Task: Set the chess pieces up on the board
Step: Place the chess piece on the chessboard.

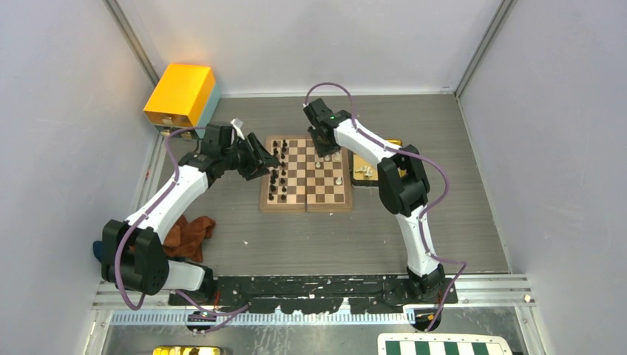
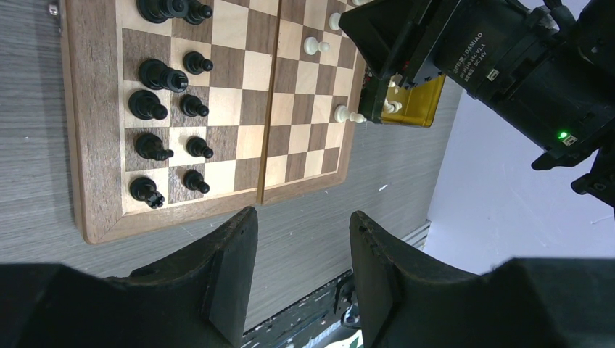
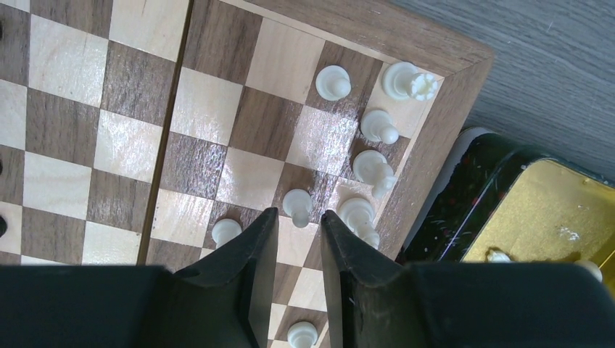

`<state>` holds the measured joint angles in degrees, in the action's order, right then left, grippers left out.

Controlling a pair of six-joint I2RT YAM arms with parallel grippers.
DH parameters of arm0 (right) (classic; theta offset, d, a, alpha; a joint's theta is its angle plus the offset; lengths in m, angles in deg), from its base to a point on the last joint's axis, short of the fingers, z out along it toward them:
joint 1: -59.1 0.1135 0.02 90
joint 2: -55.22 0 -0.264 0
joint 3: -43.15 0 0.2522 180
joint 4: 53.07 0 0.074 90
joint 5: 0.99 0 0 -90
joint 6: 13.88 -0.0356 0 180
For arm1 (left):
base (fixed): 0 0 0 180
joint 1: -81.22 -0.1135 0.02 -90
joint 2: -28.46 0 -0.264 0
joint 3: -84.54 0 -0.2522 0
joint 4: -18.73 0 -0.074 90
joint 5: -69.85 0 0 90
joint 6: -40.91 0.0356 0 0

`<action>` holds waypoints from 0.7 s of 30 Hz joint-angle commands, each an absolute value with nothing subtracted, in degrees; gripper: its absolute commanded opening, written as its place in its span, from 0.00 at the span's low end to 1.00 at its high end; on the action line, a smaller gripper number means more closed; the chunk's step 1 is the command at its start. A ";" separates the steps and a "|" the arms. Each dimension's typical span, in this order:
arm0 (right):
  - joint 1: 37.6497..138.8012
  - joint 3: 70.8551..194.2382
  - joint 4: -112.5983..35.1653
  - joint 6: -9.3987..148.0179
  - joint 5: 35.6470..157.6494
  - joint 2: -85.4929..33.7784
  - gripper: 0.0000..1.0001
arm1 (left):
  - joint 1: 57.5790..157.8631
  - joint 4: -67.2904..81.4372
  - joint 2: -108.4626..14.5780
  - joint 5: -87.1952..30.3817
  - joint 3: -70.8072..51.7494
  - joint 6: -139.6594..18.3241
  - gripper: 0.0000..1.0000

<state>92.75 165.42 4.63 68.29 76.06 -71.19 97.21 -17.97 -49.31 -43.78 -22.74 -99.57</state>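
Presently right gripper (image 3: pixel 298 216), jaws parted, pinching nothing; upright white pawn (image 3: pixel 296 201) stands just beyond its tips, lower centre of wrist view.

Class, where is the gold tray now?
The gold tray lies just right of the board, beside its white-piece edge; in the top view the right arm partly covers it.

One board (image 1: pixel 306 206), one tray (image 3: pixel 540 214), two grippers (image 2: pixel 303 217) (image 3: pixel 299 216)
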 commanded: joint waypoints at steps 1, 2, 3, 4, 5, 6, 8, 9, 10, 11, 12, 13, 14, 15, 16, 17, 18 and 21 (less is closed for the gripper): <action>92.85 169.65 3.33 68.50 74.69 -67.11 0.34 | 96.78 -15.62 -49.28 -45.01 -21.62 -98.76 0.51; 92.76 170.46 3.58 68.60 74.20 -67.08 0.34 | 96.78 -15.63 -49.26 -45.00 -21.56 -98.75 0.51; 92.71 171.30 3.84 68.69 73.68 -67.15 0.34 | 96.78 -15.62 -49.25 -45.02 -21.57 -98.75 0.51; 92.57 172.07 4.04 68.76 73.25 -67.22 0.34 | 96.78 -15.66 -49.27 -45.02 -21.54 -98.75 0.51; 92.40 172.66 4.17 68.79 73.05 -67.22 0.34 | 96.78 -15.72 -49.19 -45.02 -21.52 -98.75 0.51; 92.18 173.07 4.19 68.81 73.01 -67.35 0.34 | 96.78 -15.73 -49.08 -44.95 -21.49 -98.75 0.51; 91.70 173.76 4.11 68.69 72.80 -67.37 0.34 | 96.78 -15.90 -48.93 -44.79 -21.54 -98.67 0.51; 91.49 174.06 4.08 68.66 72.65 -67.49 0.34 | 96.78 -16.03 -48.89 -44.76 -21.51 -98.59 0.51; 91.18 174.40 4.13 68.65 72.54 -67.66 0.34 | 96.78 -16.15 -48.90 -44.71 -21.47 -98.57 0.51; 90.95 174.73 4.17 68.66 72.57 -67.88 0.34 | 96.78 -16.23 -48.89 -44.63 -21.44 -98.49 0.51; 90.59 175.30 4.38 68.71 72.59 -68.17 0.34 | 96.78 -16.28 -48.88 -44.62 -21.46 -98.48 0.51; 90.26 176.00 4.70 68.73 72.65 -68.62 0.34 | 96.78 -16.34 -48.89 -44.61 -21.42 -98.41 0.51; 89.95 176.49 5.06 68.70 72.66 -69.00 0.34 | 96.78 -16.35 -48.97 -44.65 -21.35 -98.40 0.51; 89.56 176.82 5.33 68.61 72.66 -69.31 0.34 | 96.78 -16.35 -49.03 -44.66 -21.28 -98.39 0.51; 89.21 177.02 5.48 68.65 72.66 -69.65 0.34 | 96.78 -16.37 -49.12 -44.67 -21.16 -98.39 0.51; 88.90 177.13 5.63 68.57 72.70 -69.96 0.34 | 96.78 -16.39 -49.22 -44.62 -20.99 -98.39 0.51; 88.59 177.14 5.76 68.52 72.85 -70.09 0.34 | 96.78 -16.39 -49.35 -44.64 -20.87 -98.35 0.51; 87.78 176.97 5.52 68.22 73.62 -70.62 0.34 | 96.78 -16.33 -49.86 -44.74 -20.61 -98.31 0.51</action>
